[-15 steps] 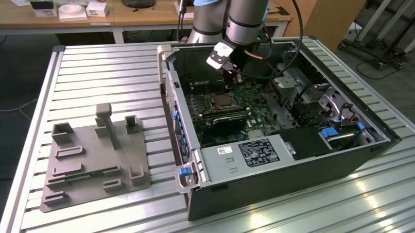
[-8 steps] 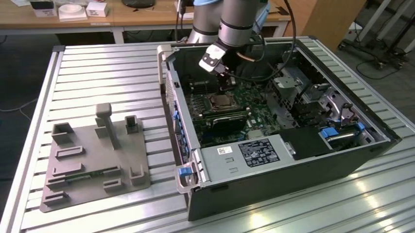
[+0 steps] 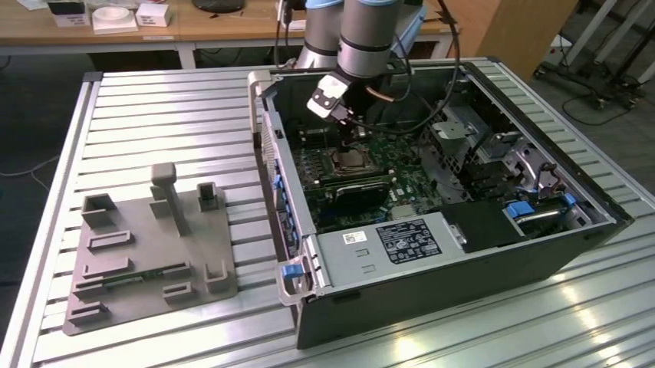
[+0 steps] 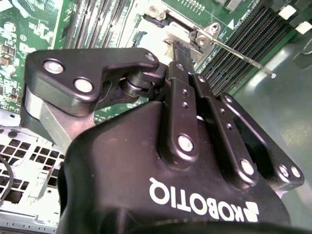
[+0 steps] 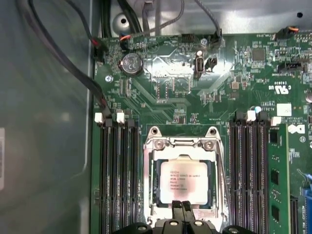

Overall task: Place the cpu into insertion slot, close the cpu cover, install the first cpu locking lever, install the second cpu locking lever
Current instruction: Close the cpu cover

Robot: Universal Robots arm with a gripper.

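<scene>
Cpu (image 5: 185, 183) lies flat in the insertion slot (image 5: 155, 181), printed face up, in the first wrist view. The cpu cover (image 5: 183, 145) is down, framing the slot on all sides.

We note the gripper (image 5: 183, 210) at the slot's edge. Its fingers are pressed together with nothing between them, tips over the cover's rim. The chip lies straight ahead of the tips, very near.

In the second wrist view a thin locking lever (image 4: 239, 57) runs from a hinge by the slot's corner, slanting across the memory slots (image 4: 253, 34). We judge it unlatched.

In the exterior view the arm (image 3: 363, 38) reaches down over the slot inside the computer case (image 3: 440, 287).
</scene>
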